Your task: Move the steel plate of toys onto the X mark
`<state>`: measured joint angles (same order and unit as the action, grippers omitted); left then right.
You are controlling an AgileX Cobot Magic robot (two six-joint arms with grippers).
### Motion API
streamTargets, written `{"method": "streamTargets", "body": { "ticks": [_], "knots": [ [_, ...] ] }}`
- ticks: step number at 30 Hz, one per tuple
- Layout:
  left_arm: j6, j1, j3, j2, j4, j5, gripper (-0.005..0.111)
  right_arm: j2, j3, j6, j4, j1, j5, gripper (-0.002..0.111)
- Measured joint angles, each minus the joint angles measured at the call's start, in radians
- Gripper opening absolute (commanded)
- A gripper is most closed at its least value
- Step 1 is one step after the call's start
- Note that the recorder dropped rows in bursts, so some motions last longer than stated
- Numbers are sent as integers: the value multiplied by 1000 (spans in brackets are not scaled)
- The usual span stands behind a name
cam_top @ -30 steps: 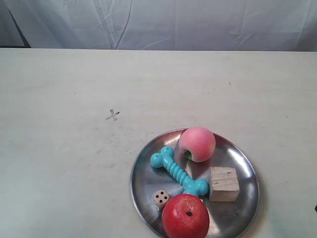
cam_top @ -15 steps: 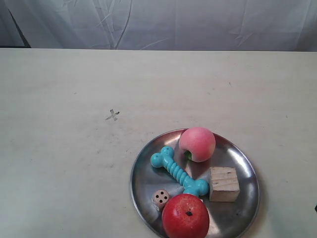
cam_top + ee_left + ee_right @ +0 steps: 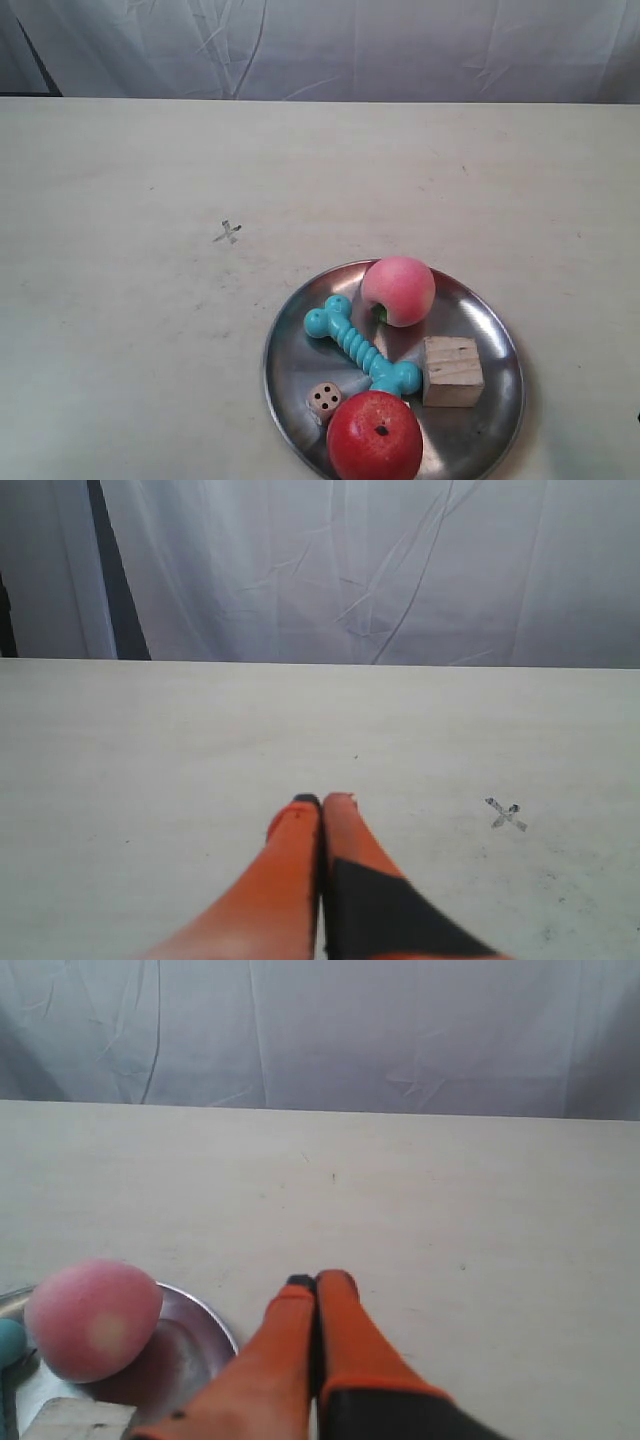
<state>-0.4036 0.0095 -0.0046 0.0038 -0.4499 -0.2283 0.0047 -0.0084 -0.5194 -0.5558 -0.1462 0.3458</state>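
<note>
Find the steel plate lower right of the exterior frame, the X mark up-left, well apart. Note left fingers and right fingers pressed together, empty. Spread the right pair, pinch the rim, slide flat: toys probably loose.

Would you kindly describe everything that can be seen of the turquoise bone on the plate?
The turquoise bone looks like smooth, rubbery plastic, with a ridged shaft and a pair of rounded knobs at each end. It lies flat and diagonal on the steel plate, one end near the peach. The other end sits beside the wooden cube and is partly overlapped in view by the red apple. Whether they touch cannot be told.
</note>
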Motion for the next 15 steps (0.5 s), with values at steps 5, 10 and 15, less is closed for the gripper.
{"method": "streamTargets", "body": {
  "ticks": [5, 10, 15],
  "knots": [
    [0, 0, 0, 0, 0, 0, 0, 0, 0, 0, 0, 0, -4, -1],
    [0, 0, 0, 0, -8, 28, 0, 0, 0, 0, 0, 0, -6, -1],
    [0, 0, 0, 0, -165, 71, 0, 0, 0, 0, 0, 0, -8, -1]
  ]
}}
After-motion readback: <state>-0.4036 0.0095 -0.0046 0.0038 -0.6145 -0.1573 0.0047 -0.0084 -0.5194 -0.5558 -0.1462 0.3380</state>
